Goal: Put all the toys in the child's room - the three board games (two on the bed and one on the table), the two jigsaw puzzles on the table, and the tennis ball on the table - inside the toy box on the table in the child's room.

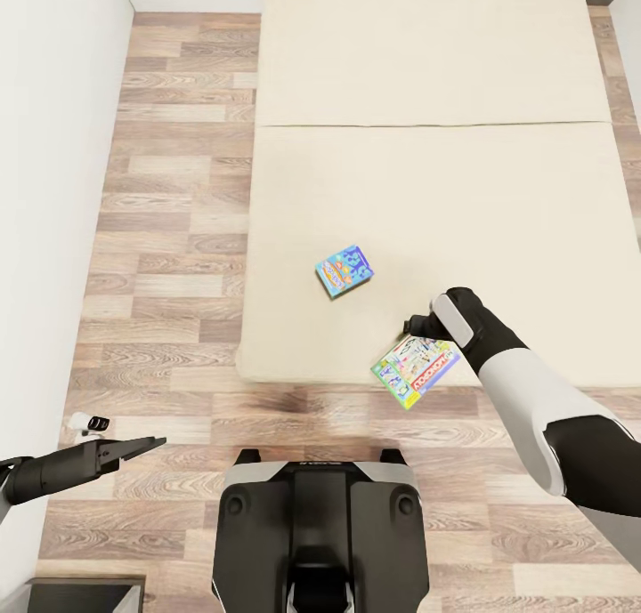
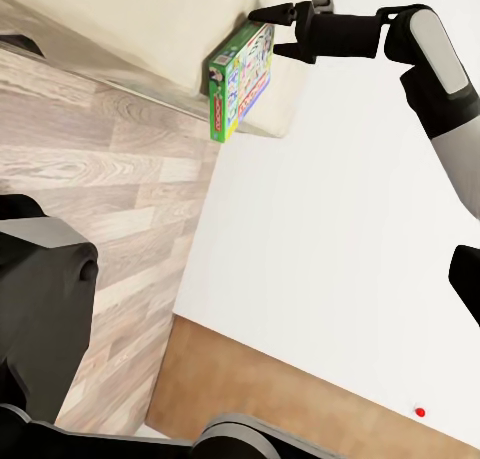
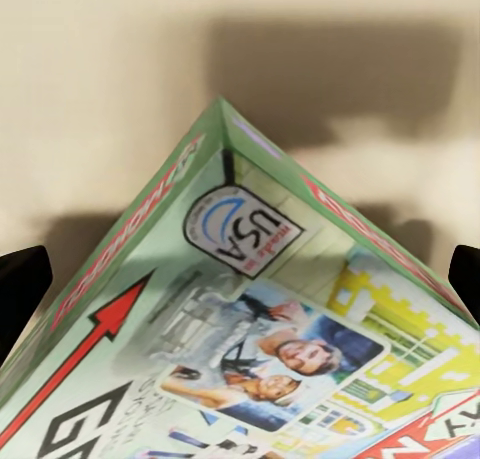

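A "USA" badge is printed on the green-edged board game [image 3: 250, 319].

Black-and-white arms, dark grey trunk [image 1: 320, 542]

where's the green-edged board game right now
In the head view the green-edged board game lies at the bed's near edge, overhanging the floor, right of the blue game, at the right pincer.

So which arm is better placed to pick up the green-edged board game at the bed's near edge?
Right. The right gripper is at the green-edged board game, jaws open around its corner; the left gripper hangs over the floor, away from the bed.
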Motion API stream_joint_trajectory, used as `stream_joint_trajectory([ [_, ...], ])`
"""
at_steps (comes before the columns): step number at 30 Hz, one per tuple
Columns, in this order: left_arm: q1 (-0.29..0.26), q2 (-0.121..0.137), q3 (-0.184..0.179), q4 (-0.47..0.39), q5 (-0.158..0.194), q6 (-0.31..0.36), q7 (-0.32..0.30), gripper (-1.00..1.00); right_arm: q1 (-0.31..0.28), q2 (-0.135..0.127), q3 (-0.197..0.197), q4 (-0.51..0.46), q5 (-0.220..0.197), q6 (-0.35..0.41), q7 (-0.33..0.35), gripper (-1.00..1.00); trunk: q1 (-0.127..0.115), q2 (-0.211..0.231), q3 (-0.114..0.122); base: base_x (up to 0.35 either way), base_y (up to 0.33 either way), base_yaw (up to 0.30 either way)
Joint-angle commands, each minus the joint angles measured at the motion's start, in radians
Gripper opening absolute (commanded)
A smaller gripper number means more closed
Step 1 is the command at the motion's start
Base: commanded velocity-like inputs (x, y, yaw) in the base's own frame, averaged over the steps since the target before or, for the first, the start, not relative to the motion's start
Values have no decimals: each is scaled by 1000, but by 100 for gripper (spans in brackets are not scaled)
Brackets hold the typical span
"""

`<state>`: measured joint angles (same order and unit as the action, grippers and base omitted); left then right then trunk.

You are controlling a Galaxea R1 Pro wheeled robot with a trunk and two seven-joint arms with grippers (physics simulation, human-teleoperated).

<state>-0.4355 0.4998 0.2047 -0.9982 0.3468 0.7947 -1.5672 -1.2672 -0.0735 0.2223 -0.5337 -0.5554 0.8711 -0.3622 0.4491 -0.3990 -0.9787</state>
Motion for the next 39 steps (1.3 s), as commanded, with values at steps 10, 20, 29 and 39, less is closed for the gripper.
stream_joint_trajectory([
  [10, 0, 0, 0, 0, 0, 11, -4, 100, 0, -3, 8, 5, 2, 5, -9, 100, 1, -1, -1, 0, 0, 0],
  [20, 0, 0, 0, 0, 0, 11, -4, 100, -1, -8, 7, -14, 1, 5, -9, 100, 1, -1, 1, 0, 0, 0],
  [29, 0, 0, 0, 0, 0, 11, -4, 100, -7, -9, -26, -37, 1, 6, -10, 100, 1, -1, 14, 0, 0, 0],
  [39, 0, 0, 0, 0, 0, 11, -4, 100, -10, -11, -36, -54, 1, 6, -10, 100, 1, -1, 30, 0, 0, 0],
])
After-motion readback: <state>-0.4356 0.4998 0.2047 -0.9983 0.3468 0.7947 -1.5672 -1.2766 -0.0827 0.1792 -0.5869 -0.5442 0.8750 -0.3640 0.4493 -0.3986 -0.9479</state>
